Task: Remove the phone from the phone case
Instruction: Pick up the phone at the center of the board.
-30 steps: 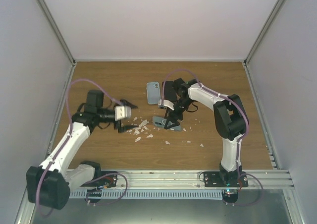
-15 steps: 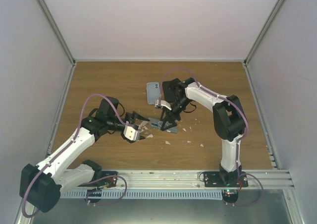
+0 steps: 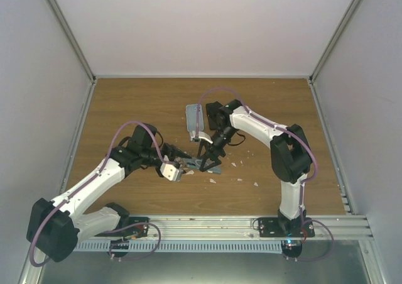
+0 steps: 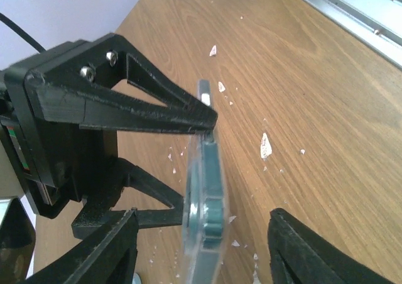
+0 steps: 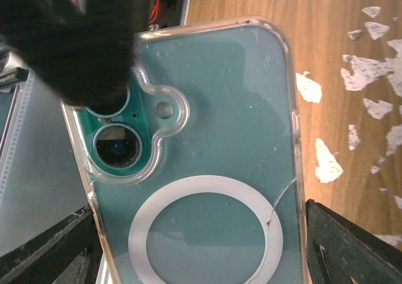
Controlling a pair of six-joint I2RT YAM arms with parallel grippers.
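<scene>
The teal phone in a clear case (image 5: pixel 213 139), with a white ring and a crack on its back, is held up off the table on edge. My right gripper (image 5: pixel 198 208) is shut on it across its width; it also shows in the top view (image 3: pixel 207 158). In the left wrist view the phone (image 4: pixel 204 196) is edge-on between my left gripper's (image 4: pixel 202 215) open fingers, which straddle it without touching. The right gripper's black fingers (image 4: pixel 157 102) clamp its edges. In the top view my left gripper (image 3: pixel 181 166) meets the phone (image 3: pixel 212 166) from the left.
A light blue phone or case (image 3: pixel 192 119) lies flat just behind the right gripper. White flakes (image 3: pixel 213 180) are scattered on the wooden table round both grippers, also in the wrist views (image 4: pixel 265 144) (image 5: pixel 326 161). A metal rail (image 3: pixel 220 224) runs along the near edge.
My left arm has swung right and forward until its open fingers straddle the phone. My right gripper has shifted slightly left and tipped the phone up on edge.
</scene>
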